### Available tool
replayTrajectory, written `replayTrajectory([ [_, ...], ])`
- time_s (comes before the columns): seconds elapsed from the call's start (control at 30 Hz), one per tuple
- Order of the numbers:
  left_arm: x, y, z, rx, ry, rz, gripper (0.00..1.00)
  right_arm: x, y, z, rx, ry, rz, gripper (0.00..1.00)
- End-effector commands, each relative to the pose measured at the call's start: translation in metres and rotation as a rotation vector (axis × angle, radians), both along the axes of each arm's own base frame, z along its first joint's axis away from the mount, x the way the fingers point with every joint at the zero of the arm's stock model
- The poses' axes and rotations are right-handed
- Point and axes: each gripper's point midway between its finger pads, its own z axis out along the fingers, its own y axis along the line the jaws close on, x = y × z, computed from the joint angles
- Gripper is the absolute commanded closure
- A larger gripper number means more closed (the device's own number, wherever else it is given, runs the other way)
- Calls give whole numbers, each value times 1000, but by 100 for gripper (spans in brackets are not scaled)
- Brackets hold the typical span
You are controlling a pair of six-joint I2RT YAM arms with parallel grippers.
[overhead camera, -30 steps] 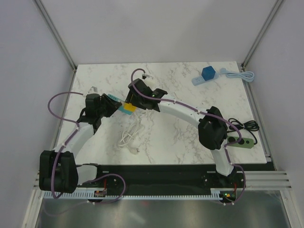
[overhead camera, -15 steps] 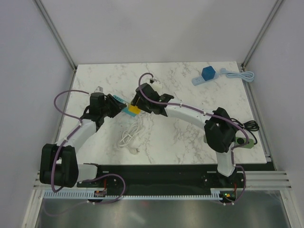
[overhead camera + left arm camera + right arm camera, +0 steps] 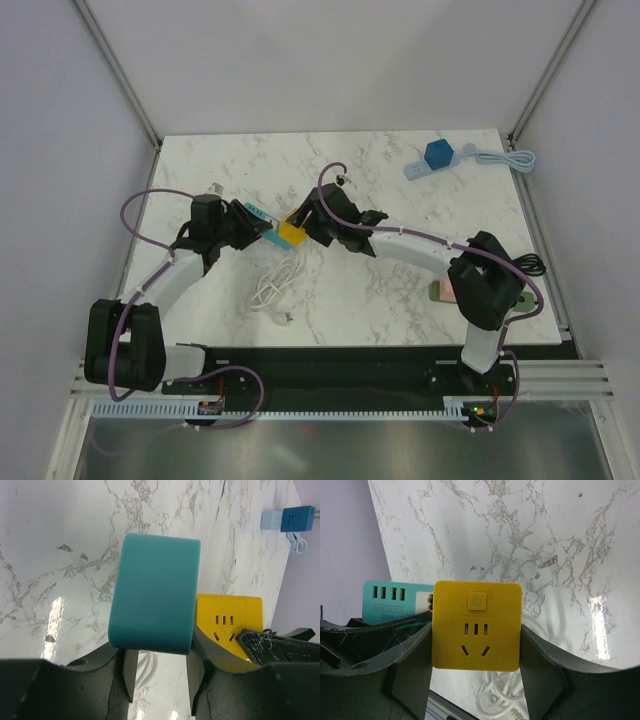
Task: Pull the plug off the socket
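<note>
My left gripper (image 3: 246, 222) is shut on a teal socket block (image 3: 258, 217), held above the table left of centre. In the left wrist view the fingers (image 3: 129, 672) clamp the teal block (image 3: 155, 592) by its sides. My right gripper (image 3: 303, 227) is shut on a yellow plug cube (image 3: 293, 231). In the right wrist view the cube (image 3: 476, 625) fills the gap between the pads. The cube sits right beside the teal block's end (image 3: 395, 601). I cannot tell whether they are still joined.
A coiled white cable (image 3: 276, 284) lies on the marble below the two grippers. A blue cube on a light-blue strip (image 3: 435, 157) with its cable is at the back right. A green strip (image 3: 521, 300) with a black cable (image 3: 522, 264) lies at the right edge.
Both grippers have moved to the right with their blocks. The right arm has swung right and now uncovers the left end of the green strip.
</note>
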Motion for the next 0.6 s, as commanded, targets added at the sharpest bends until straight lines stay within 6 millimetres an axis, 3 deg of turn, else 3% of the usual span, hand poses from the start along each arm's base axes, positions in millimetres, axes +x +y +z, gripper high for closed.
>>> replayTrajectory([
  [0.0,-27,72,-66,318,206,148,98,32,-16,127,256,-232,-82,100],
  [0.2,-26,70,-67,306,202,140,98,34,-3,119,291,-199,-62,100],
  [0.37,-27,71,-65,309,194,145,98,37,-5,127,247,-231,-57,100],
  [0.57,-22,62,-60,262,175,94,98,29,-20,90,-47,-223,69,100],
])
